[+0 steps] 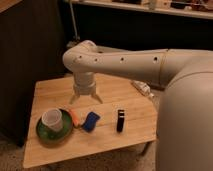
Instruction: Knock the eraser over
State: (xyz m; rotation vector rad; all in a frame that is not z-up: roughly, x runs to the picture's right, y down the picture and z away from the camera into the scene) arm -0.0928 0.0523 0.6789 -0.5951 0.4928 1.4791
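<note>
The eraser is a small narrow black block with a pale mark near its top end. It stands upright on the wooden table, right of centre near the front edge. My gripper hangs from the white arm over the table's middle, fingers pointing down. It is up and to the left of the eraser, apart from it, and holds nothing that I can see.
A flat blue rectangular piece and a small orange thing lie left of the eraser. A pale cup stands on a green plate at the front left. A white object lies at the table's right edge.
</note>
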